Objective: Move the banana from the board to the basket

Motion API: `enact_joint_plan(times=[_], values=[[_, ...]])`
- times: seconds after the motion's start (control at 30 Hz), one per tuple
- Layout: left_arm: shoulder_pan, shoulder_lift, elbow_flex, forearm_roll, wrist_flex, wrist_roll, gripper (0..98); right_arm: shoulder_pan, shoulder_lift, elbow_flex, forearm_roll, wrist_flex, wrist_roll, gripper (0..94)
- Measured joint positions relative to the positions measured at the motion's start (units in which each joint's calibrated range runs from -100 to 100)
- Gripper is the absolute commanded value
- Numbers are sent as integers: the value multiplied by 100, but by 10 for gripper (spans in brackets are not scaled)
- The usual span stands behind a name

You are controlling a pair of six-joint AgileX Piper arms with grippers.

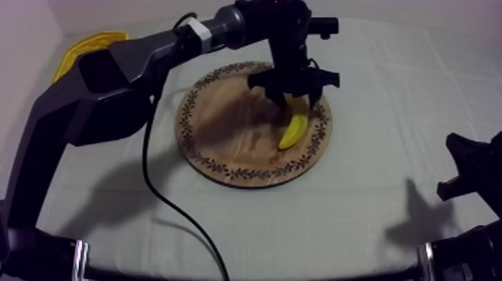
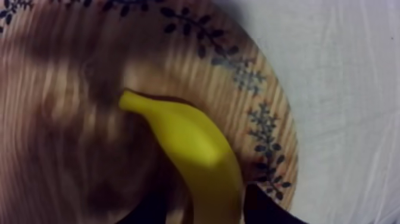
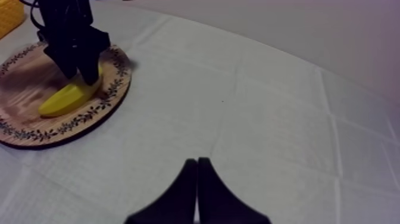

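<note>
The yellow banana [image 1: 293, 128] lies on the right part of the round wooden board [image 1: 224, 127], near its patterned rim. My left gripper [image 1: 299, 103] reaches down over the banana's far end. In the left wrist view the banana [image 2: 190, 143] runs between my left gripper's [image 2: 208, 210] two black fingers, which are closing towards its sides. The yellow basket [image 1: 86, 46] stands at the table's far left, partly behind my left arm. My right gripper [image 1: 467, 168] rests low at the right side; in its wrist view the right gripper [image 3: 197, 179] forms a narrow wedge over bare cloth.
The grey-white cloth [image 1: 373, 217] lies bare in front of and to the right of the board. My left arm stretches from the near left corner over the cloth to the board. From the right wrist the board [image 3: 36, 131] and basket [image 3: 11, 15] show far off.
</note>
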Motion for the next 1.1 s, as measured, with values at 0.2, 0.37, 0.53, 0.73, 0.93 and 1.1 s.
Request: enact_joint_plan(times=[0.2,0.37,0.53,0.73,0.93,1.1], values=[[-96,9,196,167,0,-1,420,0,0,0,0,0,0,3],[-112,24,210,243,0,-55,341,0,0,0,0,0,3,3],[-184,52,307,401,0,-75,172,0,0,0,0,0,8,3],[-190,-68,405,269,-8,35,98,0,0,0,0,0,-1,3],[-302,-743,551,-53,-1,152,89,0,0,0,0,0,-1,3],[-448,-1592,1048,-423,-2,205,91,0,0,0,0,0,-1,3]])
